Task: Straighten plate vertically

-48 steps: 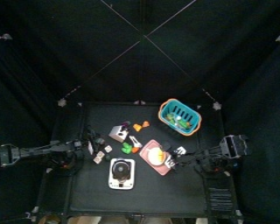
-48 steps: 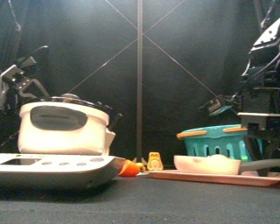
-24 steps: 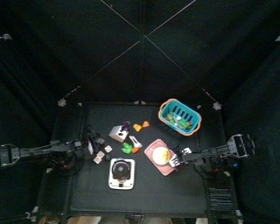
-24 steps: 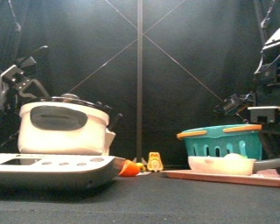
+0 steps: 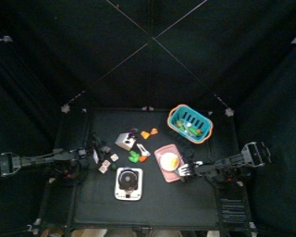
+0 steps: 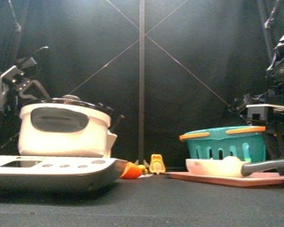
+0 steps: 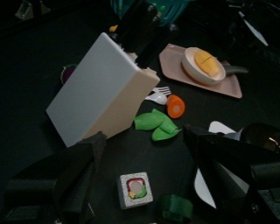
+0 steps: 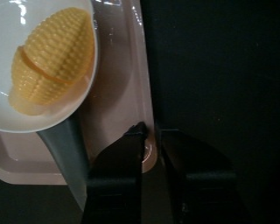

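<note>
Right now my right pincer (image 8: 152, 140) sits at the plate's (image 8: 119, 105) edge, jaws narrowed to a slim gap that straddles the pink rim. I judge they pinch it, though whether both pads truly bite I cannot tell. The plate lies flat on the table (image 5: 101, 185), just ahead of my jaws, with a white bowl (image 8: 43, 66) of ridged yellow food (image 8: 49, 57) resting on it. From above, the plate (image 5: 172, 164) looks tilted off square, its side running diagonally, and my right arm is far nearer than the left. Further off stands the teal basket (image 5: 191, 123). My left pincer (image 7: 154, 179) hangs open over small toys beside the white box (image 7: 101, 92), holding nothing.
</note>
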Robot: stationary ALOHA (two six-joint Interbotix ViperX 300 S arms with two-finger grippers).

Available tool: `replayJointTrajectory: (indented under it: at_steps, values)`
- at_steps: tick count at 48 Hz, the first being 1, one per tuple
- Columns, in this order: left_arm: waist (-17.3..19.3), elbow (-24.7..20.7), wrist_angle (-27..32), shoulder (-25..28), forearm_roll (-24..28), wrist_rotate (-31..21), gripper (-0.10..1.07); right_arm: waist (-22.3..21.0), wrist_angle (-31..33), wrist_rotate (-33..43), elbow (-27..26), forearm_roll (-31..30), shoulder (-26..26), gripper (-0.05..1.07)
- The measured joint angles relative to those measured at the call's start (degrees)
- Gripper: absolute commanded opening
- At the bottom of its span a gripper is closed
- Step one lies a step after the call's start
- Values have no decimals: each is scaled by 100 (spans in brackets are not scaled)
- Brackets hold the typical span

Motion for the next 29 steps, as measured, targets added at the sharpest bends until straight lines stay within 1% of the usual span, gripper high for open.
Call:
replayJointTrajectory:
  at_steps: [12,29]
  values:
    - [-9,0,0,0,-18,0,104,439,246,1187,-70,-185,176,53]
    - [-9,0,0,0,-35,0,104,791,396,2593,-404,-378,668,53]
